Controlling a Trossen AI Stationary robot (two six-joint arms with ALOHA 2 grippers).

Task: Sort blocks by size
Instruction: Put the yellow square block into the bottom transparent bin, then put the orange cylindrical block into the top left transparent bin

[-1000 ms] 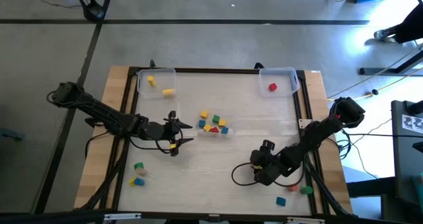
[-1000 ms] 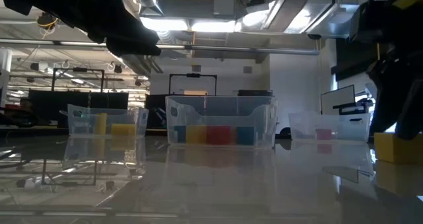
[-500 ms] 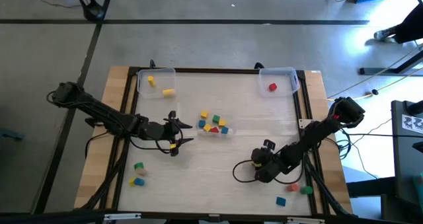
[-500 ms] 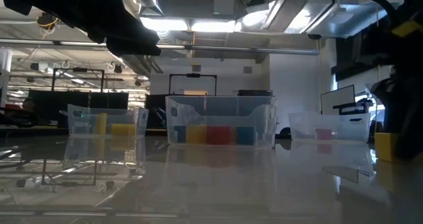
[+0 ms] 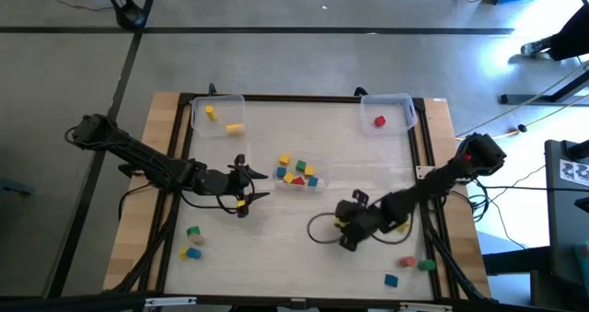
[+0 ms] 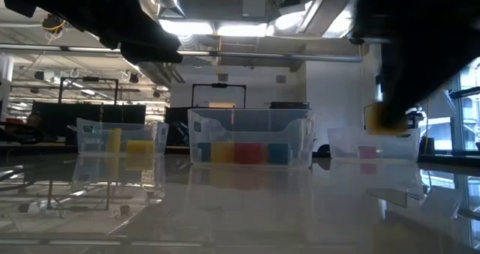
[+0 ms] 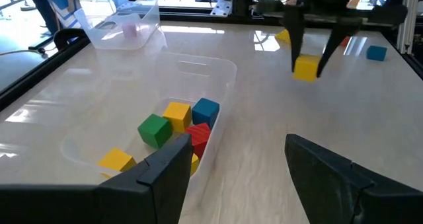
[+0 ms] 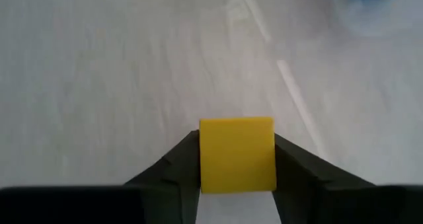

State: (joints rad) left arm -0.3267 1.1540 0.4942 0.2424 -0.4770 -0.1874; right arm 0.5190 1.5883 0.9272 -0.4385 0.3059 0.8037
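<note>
High view: my right end effector (image 5: 347, 227) sits low-centre over the desk (image 5: 276, 248), carrying a yellow block (image 5: 340, 224). The middle bin (image 5: 317, 171) with its mixed blocks lies up and to its left. Loose blocks, red (image 5: 408, 261), green (image 5: 427, 265) and blue (image 5: 391, 280), lie behind it near the desk's corner. My left end effector (image 5: 245, 187) waits beside the middle bin, spread wide, empty.

Low view: the yellow block (image 6: 381, 118) hangs off the desk under my dark arm, with the bin holding a red block (image 6: 367, 151) beyond it.

Left wrist view: my right end effector (image 7: 310, 65) grips the yellow block (image 7: 305, 68) at its tips, clear of the surface.

Right wrist view: my fingers (image 8: 173, 164) pinch the yellow block (image 8: 237, 154) on both sides.

Risk: the hold is only at the fingertips; a quick swing could twist the cube loose. Misjudging its size could put it in the wrong bin.
</note>
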